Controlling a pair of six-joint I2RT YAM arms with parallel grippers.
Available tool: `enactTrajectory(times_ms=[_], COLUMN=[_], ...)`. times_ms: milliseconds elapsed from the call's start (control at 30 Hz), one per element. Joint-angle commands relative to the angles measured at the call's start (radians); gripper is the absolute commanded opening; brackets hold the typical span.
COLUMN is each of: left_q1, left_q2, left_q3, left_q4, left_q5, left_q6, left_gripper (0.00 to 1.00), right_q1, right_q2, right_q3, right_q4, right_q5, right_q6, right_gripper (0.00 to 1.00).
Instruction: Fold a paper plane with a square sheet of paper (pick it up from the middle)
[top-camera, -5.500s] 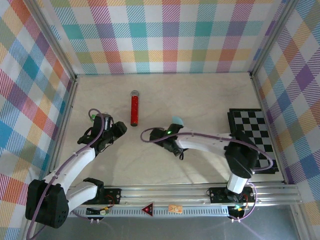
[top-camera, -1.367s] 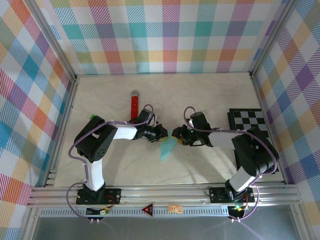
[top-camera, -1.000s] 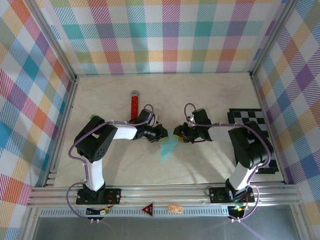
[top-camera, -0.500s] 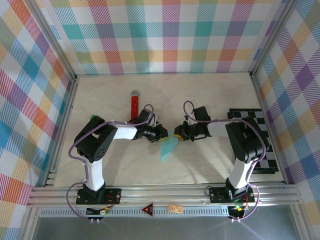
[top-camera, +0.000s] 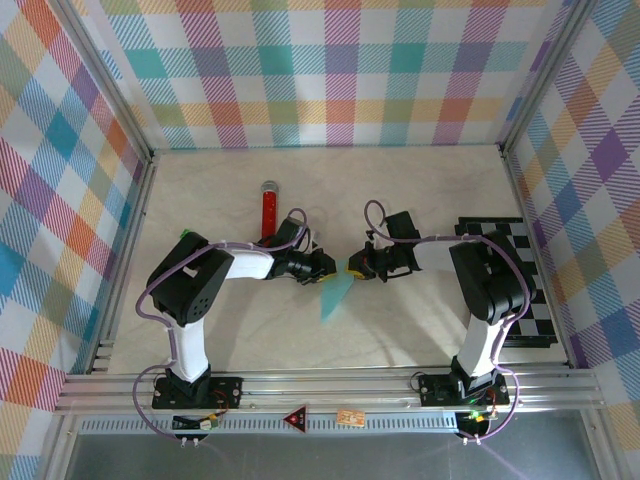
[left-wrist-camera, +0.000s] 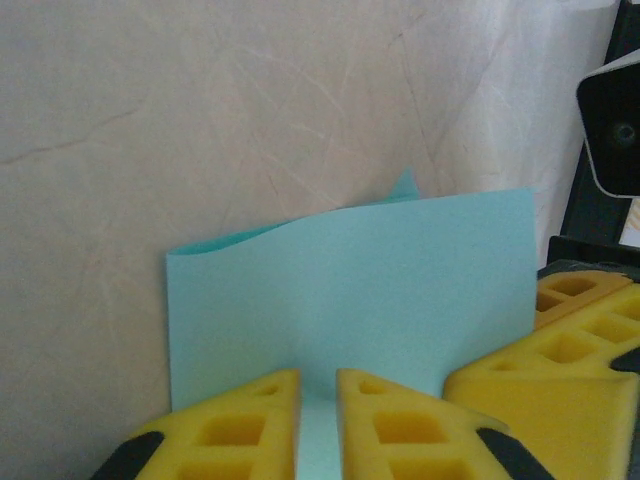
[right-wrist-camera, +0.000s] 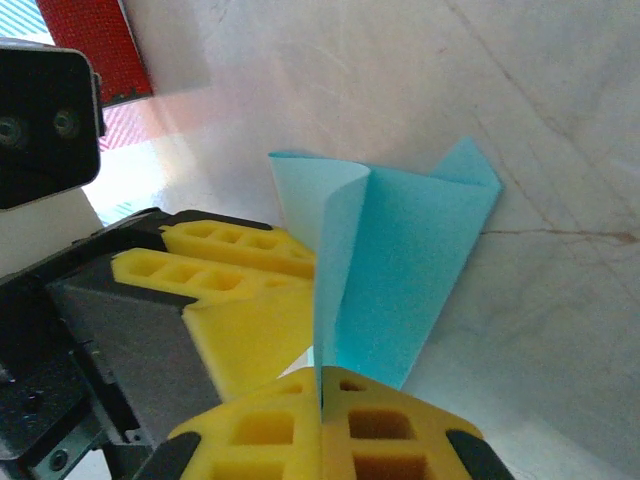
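Partway through folding, no dart yet. Clamped tight on paper (top-camera: 337, 293) with right gripper (right-wrist-camera: 320, 385), straddling it slackly with left gripper (left-wrist-camera: 317, 385), near tube (top-camera: 268, 215). Lengthwise creases left.

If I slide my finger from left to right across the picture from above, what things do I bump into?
red tube → left gripper → cyan paper → right gripper → checkered board

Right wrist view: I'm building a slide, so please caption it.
Right gripper shut on the creased square sheet of paper, left gripper close alongside.
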Motion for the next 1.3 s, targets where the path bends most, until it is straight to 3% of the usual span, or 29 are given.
enactTrajectory(times_ms=[0,333,467,667,933,1100,1267], left_q1=[-0.004,-0.011,-0.058,-0.238,-0.409,-0.473,-0.511], left_q2=[-0.078,-0.223,-0.271,-0.306,-0.281,-0.226,-0.194], left_q3=[-0.012,-0.062,-0.083,-0.041,0.011,0.054,0.071], left_q4=[-0.034,-0.051,-0.098,-0.291,-0.415,-0.49,-0.494], left_q5=[-0.023,-0.088,-0.142,-0.404,-0.633,-0.784,-0.832], left_q6=[0.024,0.108,0.202,0.424,0.597,0.622,0.64], left_gripper=[0.21,0.31,0.34,0.37,0.42,0.43,0.42], right_q1=[-0.004,-0.004,-0.006,-0.006,-0.006,-0.005,-0.006], right_q2=[-0.024,-0.144,-0.175,-0.209,-0.231,-0.246,-0.259], right_q3=[-0.005,-0.174,-0.238,-0.259,-0.263,-0.265,-0.267], right_q4=[-0.014,0.19,0.268,0.26,0.253,0.246,0.236], right_q5=[-0.001,0.166,0.213,0.246,0.235,0.239,0.245], right_q6=[-0.002,0.255,0.344,0.379,0.383,0.383,0.383], right_gripper=[0.03,0.02,0.02,0.02,0.03,0.03,0.03])
